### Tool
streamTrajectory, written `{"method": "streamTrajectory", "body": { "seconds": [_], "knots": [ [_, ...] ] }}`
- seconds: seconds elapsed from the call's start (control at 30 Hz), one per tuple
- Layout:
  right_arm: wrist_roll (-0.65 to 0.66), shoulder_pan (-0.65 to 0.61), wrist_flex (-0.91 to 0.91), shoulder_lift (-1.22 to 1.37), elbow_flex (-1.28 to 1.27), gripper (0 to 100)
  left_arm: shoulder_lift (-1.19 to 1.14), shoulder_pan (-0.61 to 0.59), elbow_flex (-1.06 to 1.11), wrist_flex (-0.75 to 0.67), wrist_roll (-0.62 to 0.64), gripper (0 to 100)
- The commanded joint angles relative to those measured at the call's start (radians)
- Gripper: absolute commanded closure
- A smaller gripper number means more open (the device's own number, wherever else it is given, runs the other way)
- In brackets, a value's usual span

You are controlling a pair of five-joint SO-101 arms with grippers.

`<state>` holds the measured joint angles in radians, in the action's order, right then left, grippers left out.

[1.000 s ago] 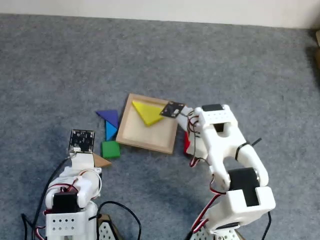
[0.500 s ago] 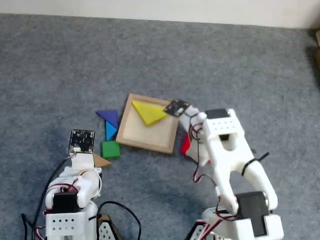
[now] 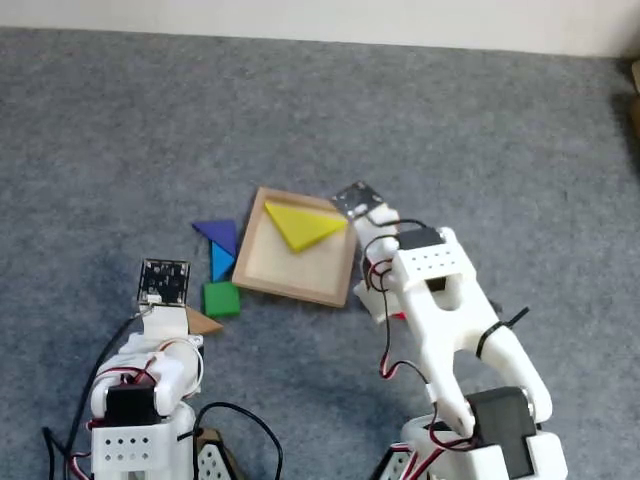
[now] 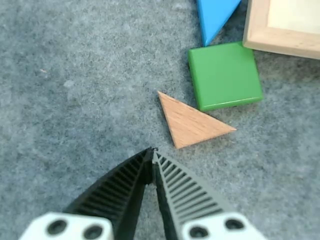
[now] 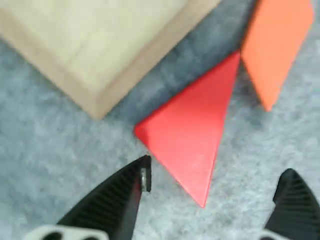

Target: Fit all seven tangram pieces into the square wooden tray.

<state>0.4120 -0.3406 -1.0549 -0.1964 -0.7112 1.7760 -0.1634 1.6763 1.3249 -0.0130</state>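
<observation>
Jaws of the right gripper [image 5: 216, 174] stand wide apart with nothing between them but air, low over the grey worktop [image 5: 55, 145]. Straight ahead of that opening lies the red triangle [image 5: 192, 137], flat on the worktop. One corner points back into the gap, and a second corner sits close by one fingertip. The third reaches away to touch, or nearly touch, the orange parallelogram [image 5: 277, 45]. The triangle's longest edge seems to run away from the gripper rather than across it, so a closing grip would likely fall on the narrower near end. Just beyond the triangle, apart from it by a strip of worktop, is a corner of the tray [image 5: 145, 65].

In the high view the tray [image 3: 297, 288] holds one piece, the yellow triangle [image 3: 298, 224], tucked toward its far side. The right arm is much the nearer to the red piece.

The left gripper [image 4: 152, 156] is closed and empty, hanging just short of the wooden triangle [image 4: 192, 122]. The green square [image 4: 225, 75] lies beyond that, and a blue triangle [image 4: 215, 15] past it, all outside the tray.
</observation>
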Motion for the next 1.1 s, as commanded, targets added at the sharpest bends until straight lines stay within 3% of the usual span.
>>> {"method": "streamTrajectory", "body": {
  "seconds": [0.0, 0.13, 0.67, 1.07],
  "knots": [
    [-0.103, -0.013, 0.025, -0.025, 0.01, 63.0, 0.045, 0.021, 0.021, 0.008, -0.003, 99],
    [-0.166, -0.013, 0.035, -0.025, 0.01, 62.8, 0.045, 0.021, 0.021, 0.008, -0.003, 99],
    [-0.172, -0.13, 0.114, -0.022, -0.044, 62.7, 0.045, 0.021, 0.021, 0.008, -0.003, 99],
    [-0.221, -0.128, 0.18, -0.022, -0.091, 62.7, 0.045, 0.021, 0.021, 0.008, -0.003, 99]
  ]
}}
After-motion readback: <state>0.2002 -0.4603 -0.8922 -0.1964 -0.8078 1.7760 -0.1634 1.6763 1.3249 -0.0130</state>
